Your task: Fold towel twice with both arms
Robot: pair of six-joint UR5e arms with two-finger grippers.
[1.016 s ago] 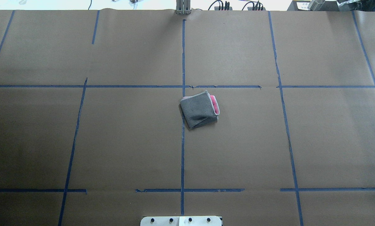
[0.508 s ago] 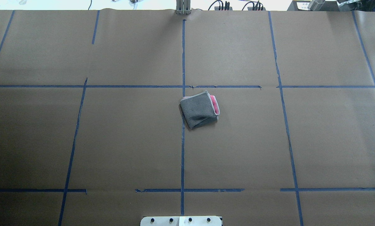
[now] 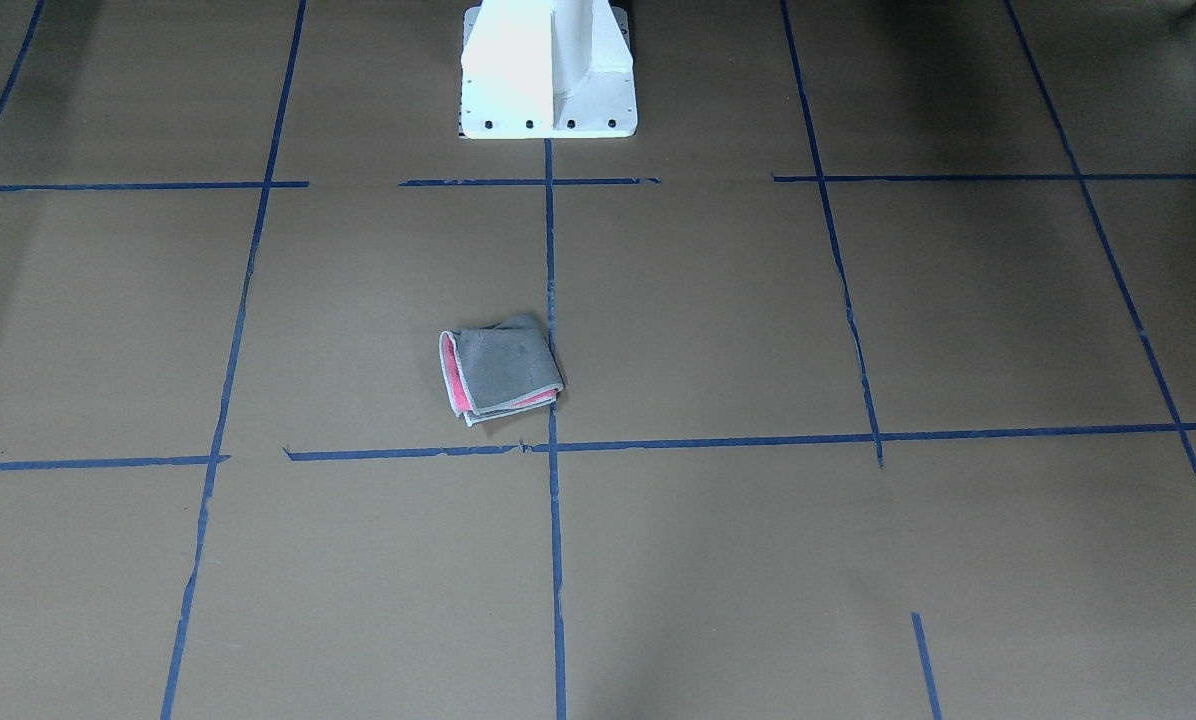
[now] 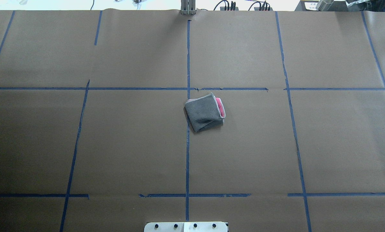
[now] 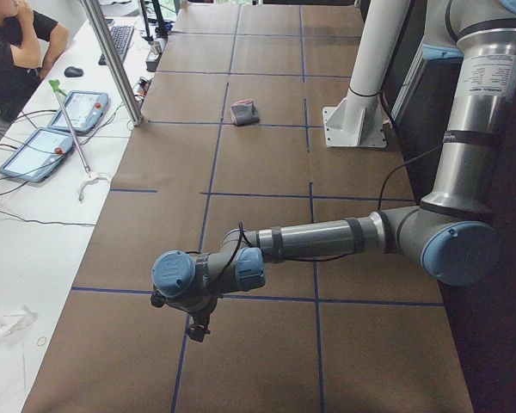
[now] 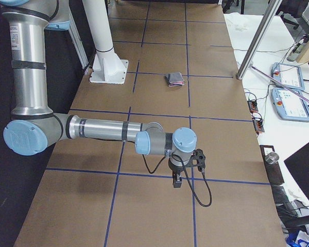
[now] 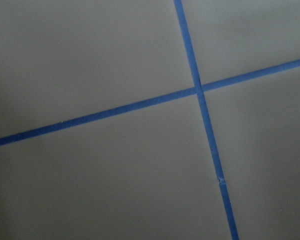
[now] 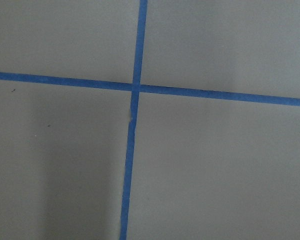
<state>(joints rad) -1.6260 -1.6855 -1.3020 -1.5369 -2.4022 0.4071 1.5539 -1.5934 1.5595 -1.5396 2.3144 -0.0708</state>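
Note:
The towel (image 4: 203,112) lies folded into a small square near the table's centre, grey face up, with a pink-red strip showing along one edge. It also shows in the front-facing view (image 3: 503,372) and both side views (image 5: 244,113) (image 6: 174,79). No gripper touches it. My left gripper (image 5: 195,331) hangs low over the table's left end, far from the towel; I cannot tell if it is open. My right gripper (image 6: 177,181) hangs over the right end, also far off; I cannot tell its state. Both wrist views show only brown paper and blue tape.
Brown paper with blue tape lines (image 4: 187,154) covers the table. The white pedestal base (image 3: 548,70) stands at the robot's side. A metal post (image 5: 112,60), tablets (image 5: 34,155) and a seated operator (image 5: 17,43) are beyond the far edge.

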